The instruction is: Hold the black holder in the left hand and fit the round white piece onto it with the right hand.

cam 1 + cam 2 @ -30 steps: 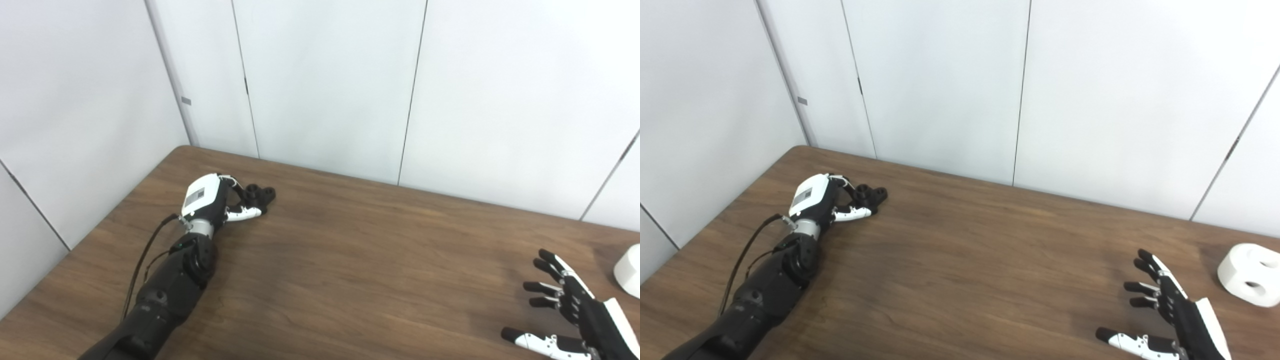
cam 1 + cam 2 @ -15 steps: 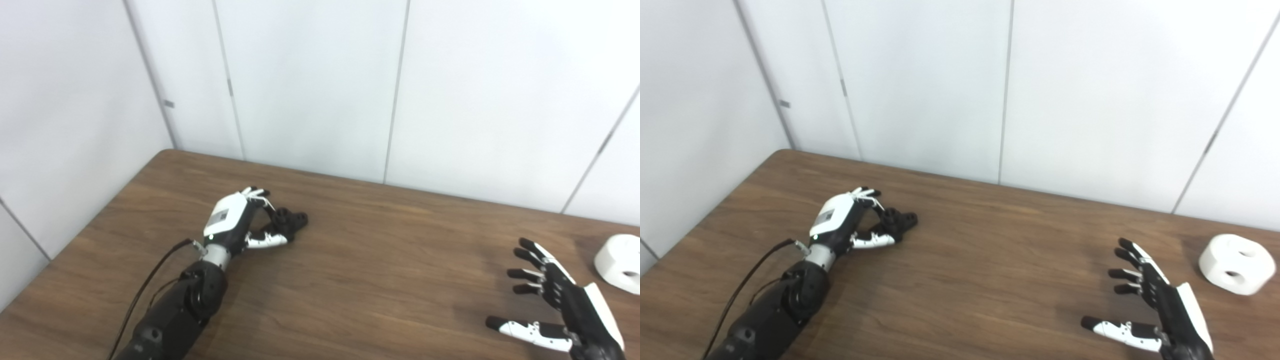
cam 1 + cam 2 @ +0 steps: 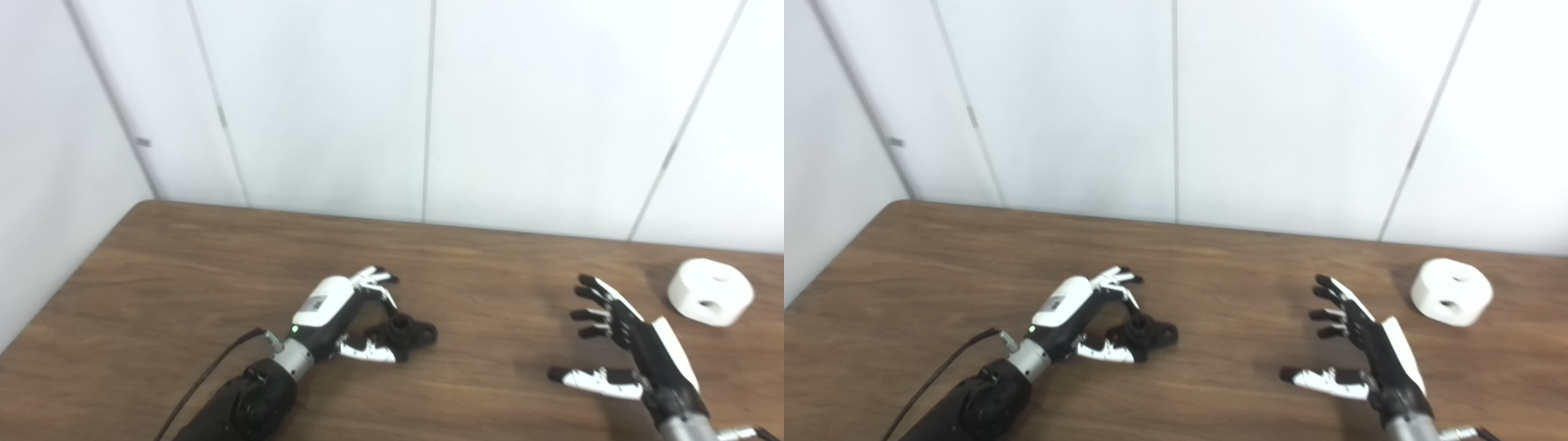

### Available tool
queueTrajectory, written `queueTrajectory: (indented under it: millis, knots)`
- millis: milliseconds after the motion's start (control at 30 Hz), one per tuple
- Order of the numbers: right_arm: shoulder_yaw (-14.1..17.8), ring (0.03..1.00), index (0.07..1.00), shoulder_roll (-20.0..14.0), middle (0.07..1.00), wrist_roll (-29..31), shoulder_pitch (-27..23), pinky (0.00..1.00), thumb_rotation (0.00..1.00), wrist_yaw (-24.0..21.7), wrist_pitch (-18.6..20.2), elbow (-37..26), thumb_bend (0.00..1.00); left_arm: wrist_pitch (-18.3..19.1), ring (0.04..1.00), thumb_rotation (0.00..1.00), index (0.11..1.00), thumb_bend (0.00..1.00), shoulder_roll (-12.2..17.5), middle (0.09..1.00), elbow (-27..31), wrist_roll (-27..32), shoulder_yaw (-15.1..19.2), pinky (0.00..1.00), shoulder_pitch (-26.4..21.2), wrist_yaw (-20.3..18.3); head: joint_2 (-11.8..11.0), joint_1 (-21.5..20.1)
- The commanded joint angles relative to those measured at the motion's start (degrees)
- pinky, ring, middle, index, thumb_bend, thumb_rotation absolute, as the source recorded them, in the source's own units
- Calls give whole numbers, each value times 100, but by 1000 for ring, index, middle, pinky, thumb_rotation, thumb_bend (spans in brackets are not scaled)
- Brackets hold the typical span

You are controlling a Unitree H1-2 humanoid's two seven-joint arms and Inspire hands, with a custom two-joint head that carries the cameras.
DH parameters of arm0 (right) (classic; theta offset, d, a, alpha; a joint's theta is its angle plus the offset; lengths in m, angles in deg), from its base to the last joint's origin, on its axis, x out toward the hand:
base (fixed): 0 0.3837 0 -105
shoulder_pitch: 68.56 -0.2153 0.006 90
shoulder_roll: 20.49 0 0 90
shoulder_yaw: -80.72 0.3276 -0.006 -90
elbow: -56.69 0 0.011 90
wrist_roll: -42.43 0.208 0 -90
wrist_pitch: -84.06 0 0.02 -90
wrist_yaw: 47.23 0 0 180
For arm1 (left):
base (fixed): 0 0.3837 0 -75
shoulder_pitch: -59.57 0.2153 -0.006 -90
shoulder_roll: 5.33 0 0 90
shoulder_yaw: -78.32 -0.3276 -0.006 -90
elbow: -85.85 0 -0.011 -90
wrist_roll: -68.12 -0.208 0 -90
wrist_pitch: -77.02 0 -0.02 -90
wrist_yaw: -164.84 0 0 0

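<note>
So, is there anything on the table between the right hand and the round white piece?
No. Both eye views show only bare wooden table between the open right hand and the round white piece.

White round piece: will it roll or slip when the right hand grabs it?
The white round piece rests on a flat face, so rolling seems unlikely. Its smooth curved wall may slip. It looks rigid, and the open right hand is not touching it.

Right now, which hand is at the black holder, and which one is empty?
The left hand is at the black holder, fingers curled around it on the table. The right hand is empty, fingers spread, short of the round white piece.
</note>
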Motion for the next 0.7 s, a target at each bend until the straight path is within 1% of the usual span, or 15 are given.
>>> queueTrajectory:
  millis: [0, 33, 67, 100, 167, 233, 367, 433, 500, 600, 667]
  knots:
    - [20, 738, 877, -38, 849, -59, -209, 609, 170, 148, -306, -51, 734, -161, 942, 57, 481, 524, -84, 867, -83, -29, -203, 793, 24, -449, 7, 1]
    - [22, 736, 876, -53, 847, -57, -223, 605, 176, 155, -349, -23, 734, -274, 942, 57, 481, 524, -121, 866, -145, 10, -250, 790, 6, -523, 20, -96]
    - [29, 734, 878, -63, 851, -34, -232, 596, 180, 157, -381, -3, 732, -338, 940, 55, 481, 524, -149, 864, -194, 38, -299, 777, -11, -621, 20, -96]
    - [34, 732, 878, -69, 853, -16, -239, 591, 184, 158, -406, 12, 732, -378, 944, 55, 481, 524, -168, 868, -226, 55, -330, 785, -22, -693, 20, -96]
    - [54, 732, 880, -88, 857, 15, -250, 588, 189, 139, -402, -1, 732, -403, 946, 56, 481, 524, -218, 871, -280, 57, -415, 790, -42, -863, 53, -214]
    - [68, 731, 882, -103, 859, 22, -255, 588, 202, 123, -372, -32, 731, -411, 950, 57, 481, 524, -260, 869, -322, 43, -489, 802, -56, -986, 63, -234]
    - [83, 725, 883, -152, 861, 5, -250, 585, 215, 105, -355, -87, 724, -556, 944, 57, 481, 524, -319, 865, -568, -70, -655, 807, -112, -1077, 102, -334]
    - [85, 726, 884, -172, 863, 6, -246, 584, 223, 91, -342, -115, 718, -584, 938, 58, 481, 524, -320, 863, -692, -259, -766, 804, -149, -1042, 104, -351]
    - [98, 723, 885, -193, 866, 41, -238, 577, 224, 82, -319, -151, 714, -535, 940, 60, 481, 525, -290, 867, -713, -519, -871, 822, -164, -1008, 132, -381]
    - [115, 718, 885, -223, 865, 77, -217, 577, 230, 75, -280, -213, 710, -321, 943, 61, 482, 525, -275, 869, -689, -816, -942, 870, -135, -985, 157, -405]
    - [126, 715, 881, -229, 863, 87, -208, 575, 224, 79, -273, -240, 706, -132, 939, 60, 482, 525, -284, 866, -663, -1024, -959, 872, -97, -929, 166, -416]
